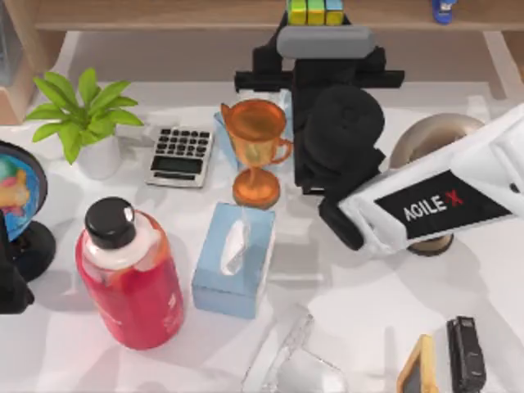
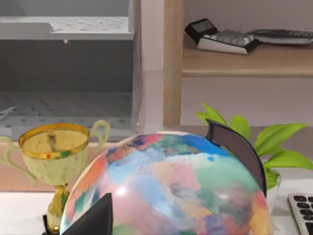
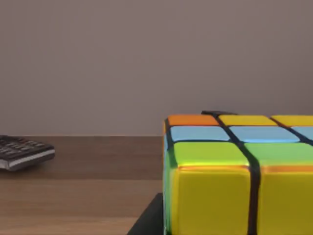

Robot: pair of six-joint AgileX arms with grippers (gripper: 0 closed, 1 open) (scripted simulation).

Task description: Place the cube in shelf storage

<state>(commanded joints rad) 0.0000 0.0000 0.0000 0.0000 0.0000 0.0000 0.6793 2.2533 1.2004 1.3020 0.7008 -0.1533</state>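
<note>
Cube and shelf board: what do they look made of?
Cube: looks like glossy plastic, with bright flat squares, dark grid lines and soft highlights on the faces. Shelf board: looks like wood or wood laminate, light brown with faint lengthwise grain and a matte to satin finish. Right gripper is at the shelf.

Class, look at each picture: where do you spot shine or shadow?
Top view: soft grey shadows fall on the white desk beside the tissue box and red bottle. Left wrist view: a highlight glints on the globe. Right wrist view: the cube has bright glossy edges above the shelf board.
</note>
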